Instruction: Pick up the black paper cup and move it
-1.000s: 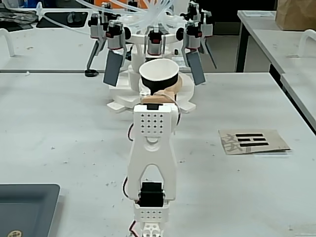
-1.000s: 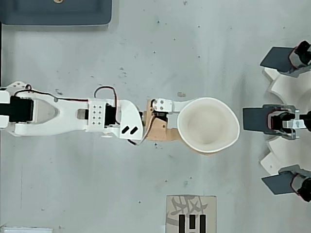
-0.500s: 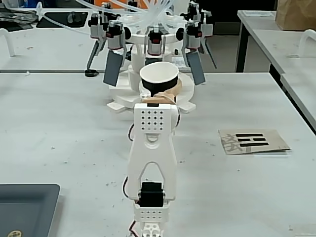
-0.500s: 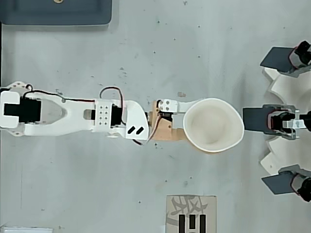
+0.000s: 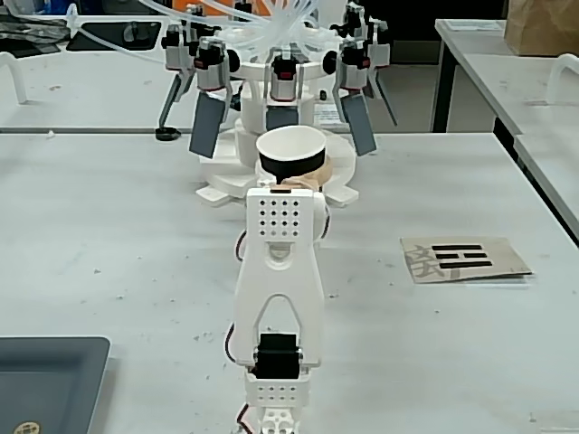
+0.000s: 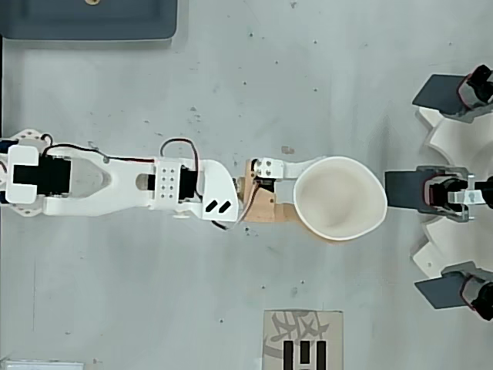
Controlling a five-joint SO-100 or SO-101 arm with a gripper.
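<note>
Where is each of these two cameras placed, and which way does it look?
Fixed view: stands behind the arm's base, raised, looking down along the arm toward the white machine with grey paddles; the black paper cup shows beyond the wrist.
Overhead view: hangs above the table, looking straight down; the arm's front part stretches from the left, the tool shut on the cup.
Both share the arm, cup, paddle machine and printed card.

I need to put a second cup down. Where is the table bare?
Bare table lies between the grey tray and the white fixture, and below the arm beside the printed card. It is crowded where the gripper holds the black paper cup.
</note>
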